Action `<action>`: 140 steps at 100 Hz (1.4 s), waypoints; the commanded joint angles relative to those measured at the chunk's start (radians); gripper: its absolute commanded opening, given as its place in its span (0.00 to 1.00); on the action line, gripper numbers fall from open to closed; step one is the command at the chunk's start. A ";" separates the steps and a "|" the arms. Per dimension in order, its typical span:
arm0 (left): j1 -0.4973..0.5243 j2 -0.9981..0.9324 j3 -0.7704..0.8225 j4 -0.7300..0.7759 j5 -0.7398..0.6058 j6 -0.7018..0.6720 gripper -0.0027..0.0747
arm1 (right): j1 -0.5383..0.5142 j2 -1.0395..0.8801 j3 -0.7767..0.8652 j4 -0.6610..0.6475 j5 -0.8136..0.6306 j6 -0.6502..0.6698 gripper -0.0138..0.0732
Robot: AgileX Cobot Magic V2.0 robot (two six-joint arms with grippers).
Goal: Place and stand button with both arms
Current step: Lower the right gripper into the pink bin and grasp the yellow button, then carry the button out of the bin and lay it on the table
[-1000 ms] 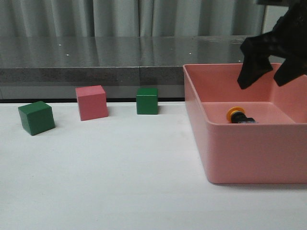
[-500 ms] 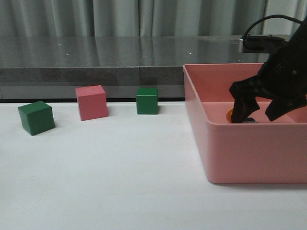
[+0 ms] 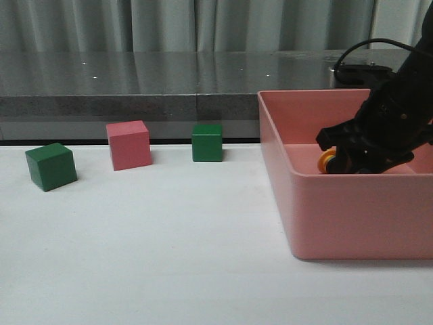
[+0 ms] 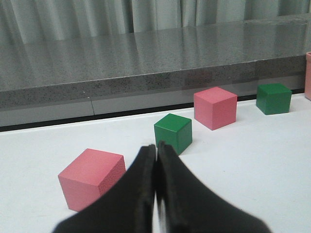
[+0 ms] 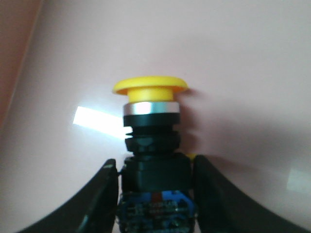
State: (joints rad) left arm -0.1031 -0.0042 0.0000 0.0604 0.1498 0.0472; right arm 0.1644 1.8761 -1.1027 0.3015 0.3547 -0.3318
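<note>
The button (image 5: 151,145) is lying between the two fingers of the right gripper (image 5: 154,194), its yellow cap pointing away from the wrist and its black body and bluish base sitting in the gap. The fingers (image 5: 102,199) are flanking the base closely on both sides, though whether they are already pressing on it cannot be told. In the front view the right gripper (image 3: 352,152) is reaching down inside the pink bin (image 3: 338,217), and the button's cap (image 3: 327,161) is showing as a yellow-orange edge just beside the near finger, low against the bin's floor and behind its front wall.

The left gripper (image 4: 156,165) is hanging over the white table (image 4: 252,160) with its fingers pressed together and nothing between them. Just ahead of its tips a green cube (image 4: 173,132) is standing, a pink cube (image 4: 92,177) is sitting close beside the fingers, and another pink cube (image 4: 215,107) and a second green cube (image 4: 273,98) are resting farther off, near the grey ledge (image 4: 146,68).
</note>
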 commanded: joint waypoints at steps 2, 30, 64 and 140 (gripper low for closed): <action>0.001 -0.028 0.045 -0.006 -0.083 -0.008 0.01 | 0.005 -0.057 -0.058 0.011 0.043 -0.014 0.14; 0.001 -0.028 0.045 -0.006 -0.083 -0.008 0.01 | 0.065 -0.186 -0.295 0.012 0.371 -0.014 0.14; 0.001 -0.028 0.045 -0.006 -0.083 -0.008 0.01 | 0.340 -0.167 -0.522 0.015 0.433 -0.249 0.13; 0.001 -0.028 0.045 -0.006 -0.083 -0.008 0.01 | 0.563 0.205 -0.531 0.015 0.274 -0.715 0.14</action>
State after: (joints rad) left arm -0.1031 -0.0042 0.0000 0.0604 0.1498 0.0472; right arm 0.7237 2.1298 -1.5991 0.2997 0.6624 -1.0259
